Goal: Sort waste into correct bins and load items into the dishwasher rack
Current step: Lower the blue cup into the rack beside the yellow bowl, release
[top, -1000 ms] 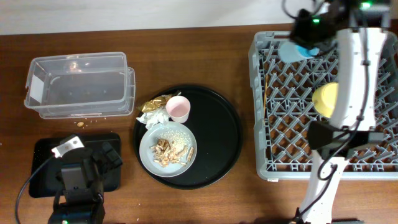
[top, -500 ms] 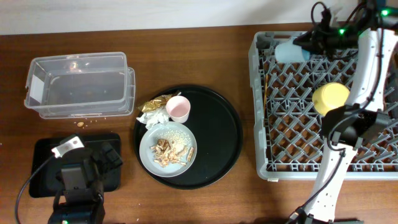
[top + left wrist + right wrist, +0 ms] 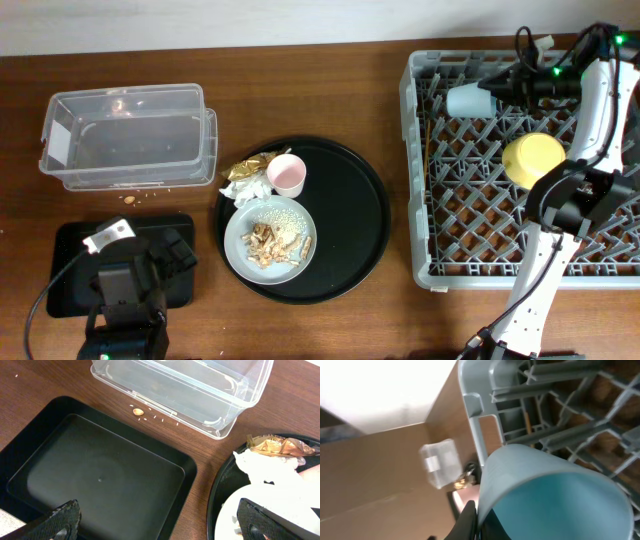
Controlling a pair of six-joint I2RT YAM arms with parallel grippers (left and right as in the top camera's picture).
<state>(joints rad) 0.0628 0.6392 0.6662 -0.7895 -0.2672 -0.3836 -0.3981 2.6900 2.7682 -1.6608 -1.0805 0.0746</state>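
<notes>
Brown wood-grain counter (image 3: 300, 80), seen from above. At right stands the big grey plastic dishwasher rack (image 3: 415, 180), lattice base w/ upright pegs. Our right fingers (image 3: 466, 520) are clenched on the smooth light-blue cup (image 3: 466, 100), tipped sideways over a rack corner, near the glossy yellow bowl (image 3: 530, 158) in the rack. Step in hand, we judge: loading the cup. Next: lay it on its side on the pegs, then let go. Our left fingers (image 3: 62, 520) hang spread, holding nothing, above the matte black tray (image 3: 100, 475).

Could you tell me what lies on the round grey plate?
Beige food scraps and white rice-like grains lie on the grey plate; crumpled white tissue seems to overlap its upper-left rim. The plate surface under them is hidden.
</notes>
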